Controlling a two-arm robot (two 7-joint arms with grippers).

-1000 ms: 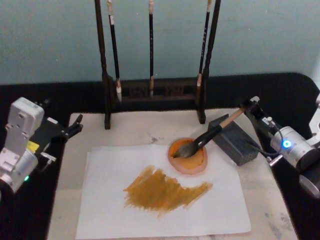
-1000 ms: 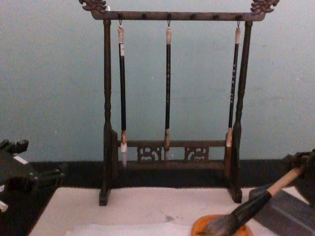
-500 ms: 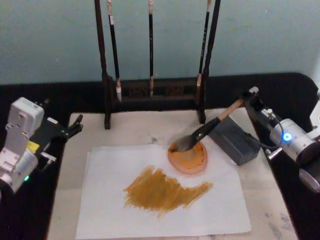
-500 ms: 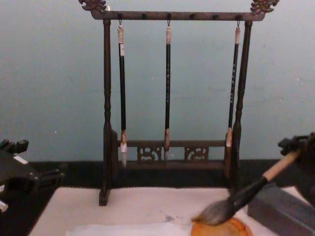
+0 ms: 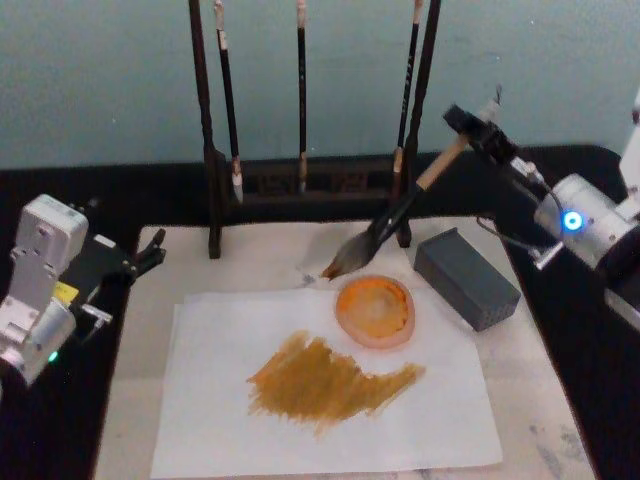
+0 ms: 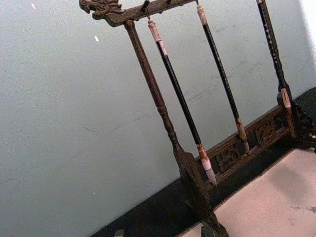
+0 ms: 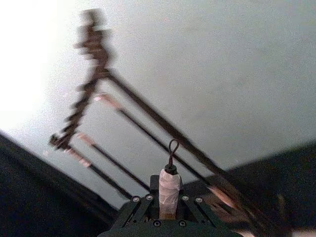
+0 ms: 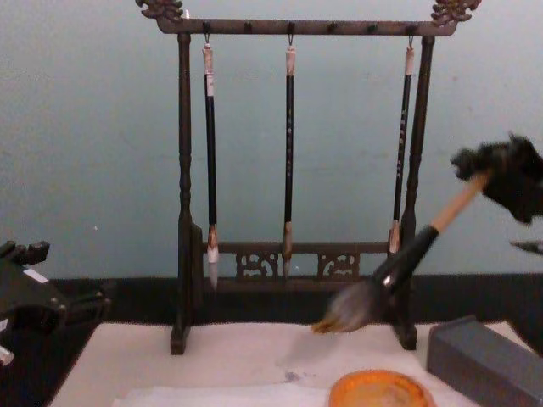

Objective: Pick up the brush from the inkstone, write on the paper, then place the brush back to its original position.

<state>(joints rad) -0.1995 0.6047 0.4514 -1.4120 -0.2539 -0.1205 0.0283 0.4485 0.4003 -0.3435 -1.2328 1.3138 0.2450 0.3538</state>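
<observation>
Right gripper (image 5: 470,125) is clamped on the top end of the brush (image 5: 400,205), which hangs tilted, hairs down, between the rack (image 5: 300,185) and the orange dish (image 5: 375,310). Its wooden stick is stiff and light. The hairs are soft and probably wet, so the stick is the place to hold. Left gripper (image 5: 150,255) sits at the left.

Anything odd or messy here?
Nothing spilled. The paper carries a broad ochre smear; the right gripper holds the brush tilted in air beyond the orange dish. The left gripper sits parked beside the mat.
</observation>
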